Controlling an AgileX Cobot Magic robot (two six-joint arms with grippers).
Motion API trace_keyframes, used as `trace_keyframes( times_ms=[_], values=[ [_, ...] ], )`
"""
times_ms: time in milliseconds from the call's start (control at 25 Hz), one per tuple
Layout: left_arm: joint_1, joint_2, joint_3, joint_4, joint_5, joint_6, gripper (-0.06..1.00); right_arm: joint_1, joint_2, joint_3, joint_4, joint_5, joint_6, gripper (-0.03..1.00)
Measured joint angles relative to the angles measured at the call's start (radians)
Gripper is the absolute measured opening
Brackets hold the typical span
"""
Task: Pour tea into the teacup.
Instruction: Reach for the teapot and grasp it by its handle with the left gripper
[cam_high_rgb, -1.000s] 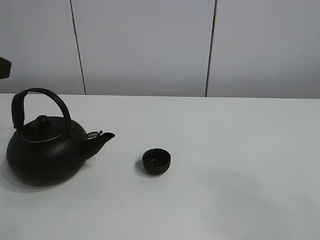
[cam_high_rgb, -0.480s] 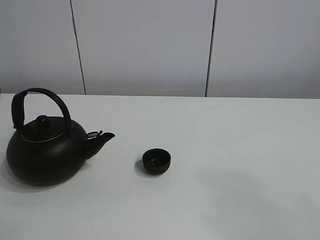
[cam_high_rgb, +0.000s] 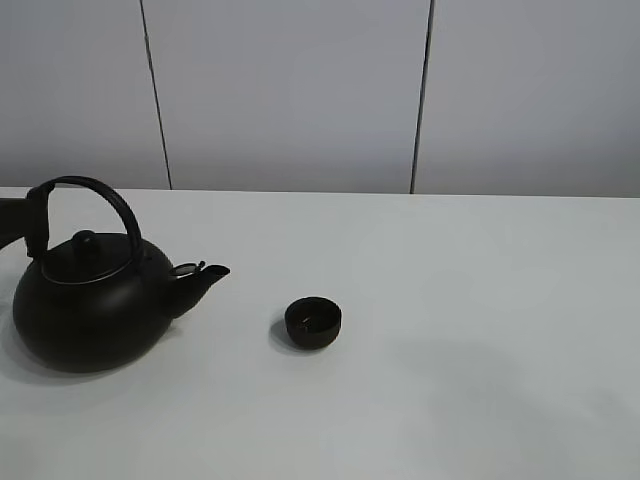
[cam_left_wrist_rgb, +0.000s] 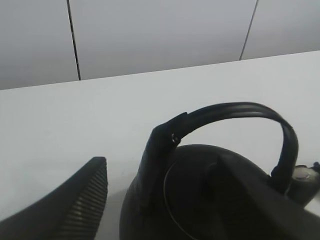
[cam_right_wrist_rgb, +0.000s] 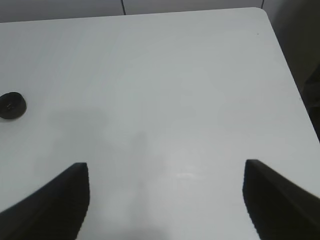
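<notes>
The big black kettle (cam_high_rgb: 90, 305) stands at the table's left, spout pointing right at the teacup (cam_high_rgb: 313, 322), a small black bowl-shaped cup near the middle. My left gripper (cam_high_rgb: 8, 224) shows only at the left edge, next to the rear end of the kettle's arched handle (cam_high_rgb: 100, 195). In the left wrist view the gripper (cam_left_wrist_rgb: 170, 210) is open, one ribbed finger (cam_left_wrist_rgb: 75, 205) left of the kettle (cam_left_wrist_rgb: 200, 200), close behind the handle (cam_left_wrist_rgb: 235, 111) and not gripping it. My right gripper (cam_right_wrist_rgb: 167, 200) is open and empty over bare table, far from the teacup (cam_right_wrist_rgb: 11, 106).
The white table (cam_high_rgb: 480, 300) runs to a grey panelled wall (cam_high_rgb: 290, 90) at the back. The right wrist view shows the table's side edge (cam_right_wrist_rgb: 292, 85) with dark floor beyond it.
My left gripper, higher at the left edge a second ago, dropped out of view and has come back lower, beside the kettle's handle. Kettle and teacup have not moved.
</notes>
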Motion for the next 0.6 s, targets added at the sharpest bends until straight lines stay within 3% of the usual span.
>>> trace_keyframes(
  times_ms=[600],
  values=[
    [0.0, 0.147, -0.141, 0.045, 0.006, 0.055, 0.45, 0.0, 0.0, 0.0, 0.0, 0.0, 0.0, 0.58]
  ],
)
